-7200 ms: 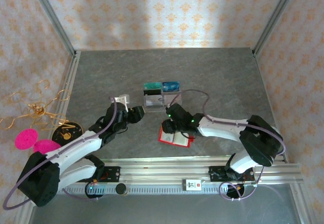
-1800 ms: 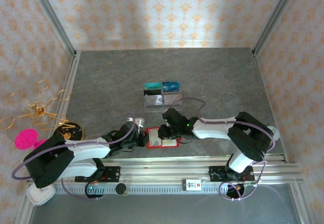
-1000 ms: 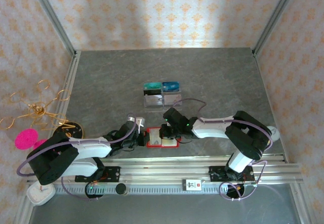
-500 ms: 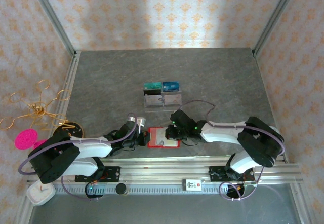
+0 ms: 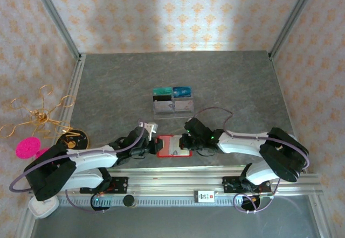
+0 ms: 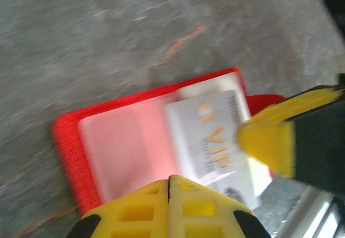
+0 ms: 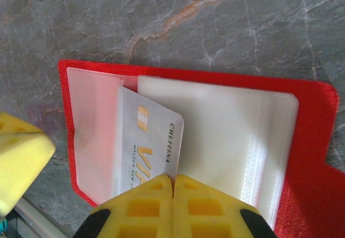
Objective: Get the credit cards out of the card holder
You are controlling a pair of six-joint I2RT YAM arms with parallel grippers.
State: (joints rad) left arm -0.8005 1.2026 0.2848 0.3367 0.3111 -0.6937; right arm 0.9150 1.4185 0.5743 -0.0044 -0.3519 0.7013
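The right claw (image 7: pixel 173 183) is shown with its yellow fingers pressed together on one end of a silvery card (image 7: pixel 146 141) lettered in gold. The card is gripped at that end, while its other side is tucked under a translucent flap on the left half of the card holder (image 7: pixel 310 157). The holder is a flat red case, spread open like a book on the grey stone-patterned table (image 7: pixel 215 22), with pale whitish pockets (image 7: pixel 226 130) facing up.

The left claw (image 6: pixel 168 181) is set at the holder's left edge with its fingers closed against each other. Whether the red edge is caught between them cannot be told.

From above, the holder is seen close to the near edge of the table, with the two claws meeting over it from left and right. Farther back, well apart from the holder, a clear tray (image 5: pixel 172 106) stands at mid-table. A teal card (image 5: pixel 161 92) is held in its left compartment and a blue card (image 5: pixel 182 91) in its right.
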